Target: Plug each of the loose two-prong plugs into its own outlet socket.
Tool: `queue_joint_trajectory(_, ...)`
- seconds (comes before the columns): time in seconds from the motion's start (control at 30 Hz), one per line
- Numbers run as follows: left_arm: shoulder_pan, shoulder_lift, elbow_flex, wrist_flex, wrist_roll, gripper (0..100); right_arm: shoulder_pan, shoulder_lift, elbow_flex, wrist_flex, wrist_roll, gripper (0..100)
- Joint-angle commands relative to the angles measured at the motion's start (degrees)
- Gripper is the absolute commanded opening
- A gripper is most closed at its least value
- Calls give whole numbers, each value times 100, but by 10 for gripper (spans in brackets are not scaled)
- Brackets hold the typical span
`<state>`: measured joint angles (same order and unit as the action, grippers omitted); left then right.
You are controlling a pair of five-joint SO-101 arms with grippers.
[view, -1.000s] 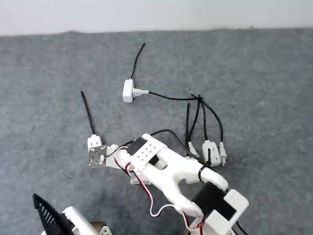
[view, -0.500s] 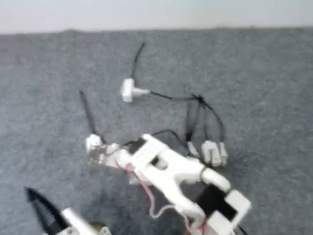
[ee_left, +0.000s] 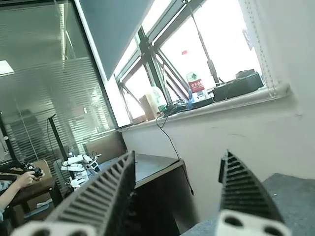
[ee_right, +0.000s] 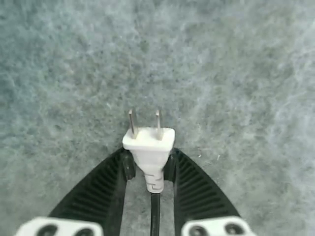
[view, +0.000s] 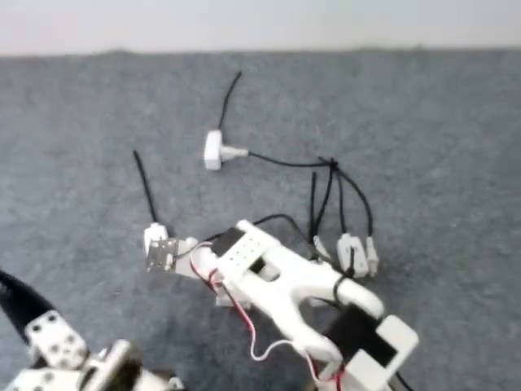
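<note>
Two-prong plug point(ee_right: 148, 143) pinched between right fingers point(ee_right: 104, 191).

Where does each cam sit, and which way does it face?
High view: fixed overhead, facing down at the table; left arm, right arm show.
Left wrist view: on left arm, tilted up at a window; open left gripper shows.
Right wrist view: on right arm, facing the table; right gripper clamps a plug.
Shared: table, high and right wrist.

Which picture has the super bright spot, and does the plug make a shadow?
Left wrist view: the window glares white behind the left gripper. Right wrist view: even light, and the plug, in the right gripper, throws no clear shadow on the mat.
</note>
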<state>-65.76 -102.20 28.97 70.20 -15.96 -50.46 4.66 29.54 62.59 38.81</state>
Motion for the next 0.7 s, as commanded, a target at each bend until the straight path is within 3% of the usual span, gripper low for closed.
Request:
queue_joint_trajectory(0.0, 0, 70, 558, -501, 448, 273, 13, -549, -932, 840, -35, 9)
queue_joint_trajectory(0.17, 1073, 70, 1033, -677, 888, 273, 286, -1560, -2330, 2132, -18, 9)
queue_joint_trajectory(0.37, 3499, 44, 1367, -703, 1196, 273, 804, -2774, -3842, 3723, 220, 8)
queue_joint_trajectory(0.5, 5371, 44, 1385, -932, 1064, 273, 822, -3363, -3974, 3952, 202, 8)
queue_joint_trajectory(0.67, 6277, 44, 1402, -1046, 949, 273, 822, -3732, -3974, 3952, -158, 8)
